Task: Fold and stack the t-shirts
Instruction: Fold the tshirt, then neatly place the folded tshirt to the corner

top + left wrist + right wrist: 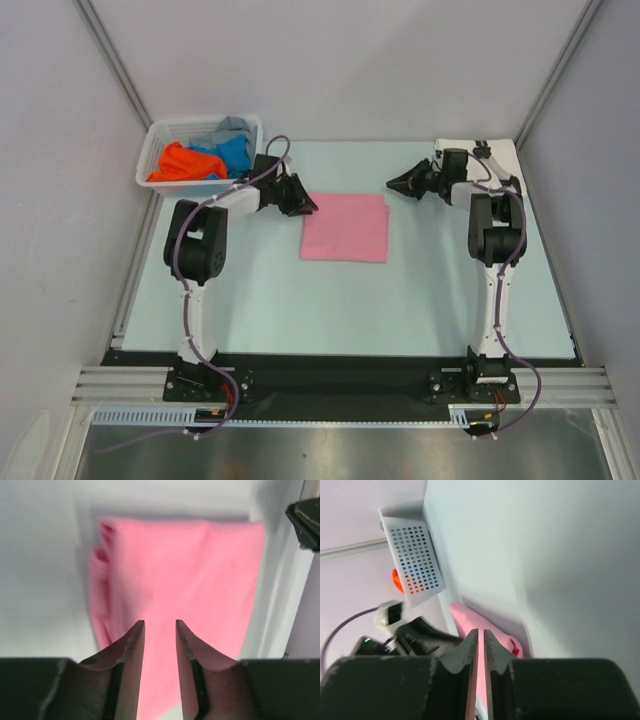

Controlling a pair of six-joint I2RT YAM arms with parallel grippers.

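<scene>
The pink t-shirt [345, 228] is plain, on a pale blue-green table [300, 300]. The basket [152, 158] at the far left is white lattice, holding an orange t-shirt [178, 165], a blue t-shirt [236, 153] and a grey t-shirt [234, 128]. Far right lies a white t-shirt [503, 152].

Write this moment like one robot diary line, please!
pink t-shirt: folded, lying flat | left gripper: open, empty, beside shirt's left edge | right gripper: nearly shut, empty, clear of shirt | basket: other t-shirts inside
</scene>
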